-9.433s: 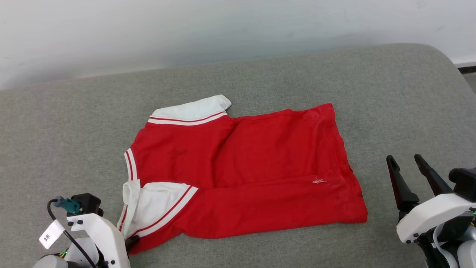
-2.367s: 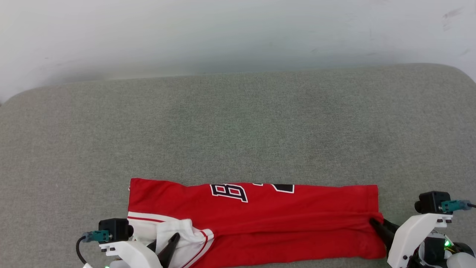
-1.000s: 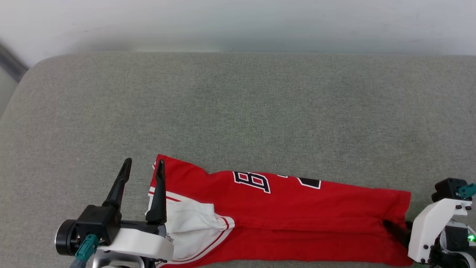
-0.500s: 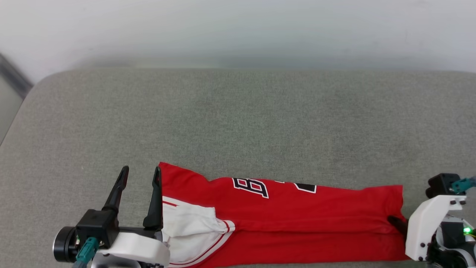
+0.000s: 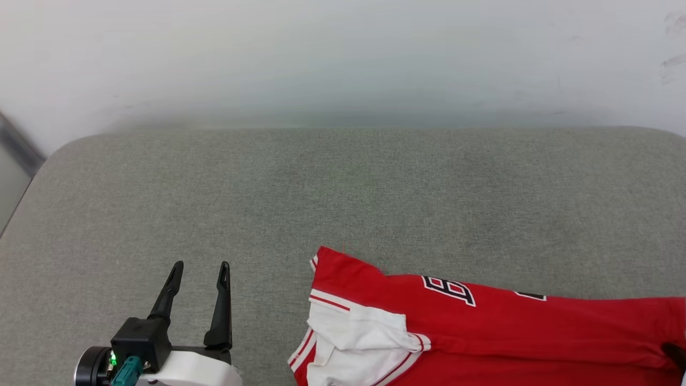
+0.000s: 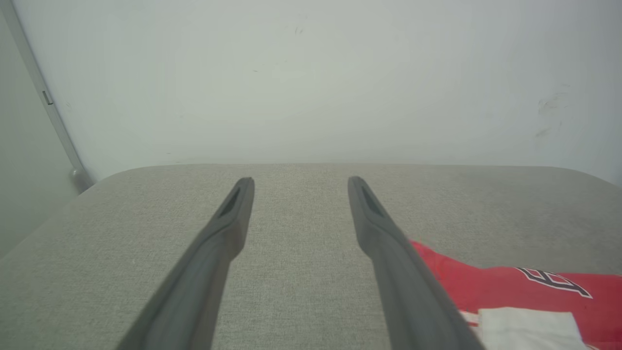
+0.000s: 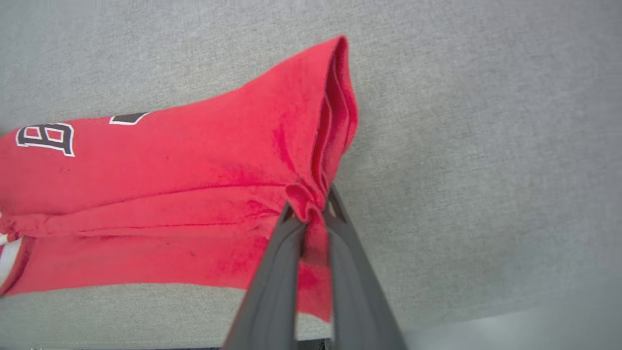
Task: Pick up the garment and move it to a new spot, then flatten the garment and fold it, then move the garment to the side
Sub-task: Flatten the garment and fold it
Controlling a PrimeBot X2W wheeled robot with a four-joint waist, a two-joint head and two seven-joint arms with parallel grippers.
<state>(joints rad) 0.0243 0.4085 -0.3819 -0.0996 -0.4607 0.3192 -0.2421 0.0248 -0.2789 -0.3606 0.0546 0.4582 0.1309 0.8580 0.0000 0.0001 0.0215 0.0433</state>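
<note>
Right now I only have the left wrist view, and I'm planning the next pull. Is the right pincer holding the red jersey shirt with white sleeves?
Observer: Yes. The right pincer is shut on the hem end of the red jersey shirt, with a bunch of cloth pinched between its fingers.
Operator: Is it a single layer there?
Observer: No. The right wrist view shows several stacked layers at the hem edge, so the shirt is folded lengthwise.
Operator: Does my left pincer touch the shirt?
Observer: No. In the head view the left pincer stands open over the grey fabric surface, and a strip of bare fabric lies between it and the shirt's collar end.
</note>
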